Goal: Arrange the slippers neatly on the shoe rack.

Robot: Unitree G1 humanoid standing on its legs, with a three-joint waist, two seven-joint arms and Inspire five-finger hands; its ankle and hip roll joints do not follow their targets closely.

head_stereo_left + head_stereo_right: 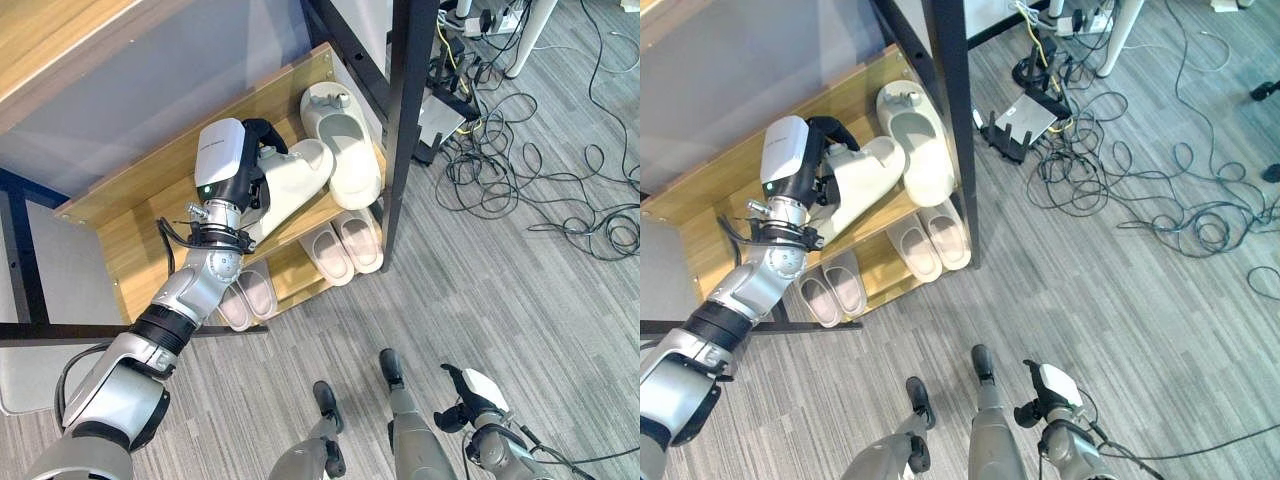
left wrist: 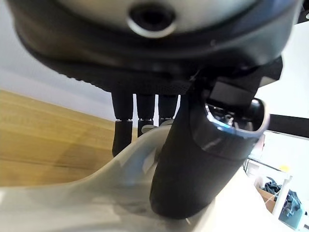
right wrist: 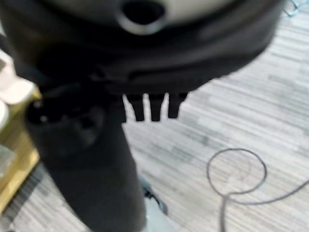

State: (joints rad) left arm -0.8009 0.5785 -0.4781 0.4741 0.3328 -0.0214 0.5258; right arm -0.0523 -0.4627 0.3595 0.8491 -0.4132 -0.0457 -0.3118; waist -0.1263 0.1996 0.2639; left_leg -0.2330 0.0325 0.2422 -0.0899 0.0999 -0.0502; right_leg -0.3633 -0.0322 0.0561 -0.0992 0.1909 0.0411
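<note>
Slippers (image 1: pixel 340 150) sit on wooden shoe rack (image 1: pixel 130 215) over grey floor (image 1: pixel 500 300).

Left hand (image 1: pixel 262 160) hides the heel of the held slipper (image 1: pixel 292 188); lower-shelf slippers (image 1: pixel 247 297) (left pair) are partly behind the arm.

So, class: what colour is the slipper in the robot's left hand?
Off-white slipper, held by the left hand; clearest in the left eye view.
</note>
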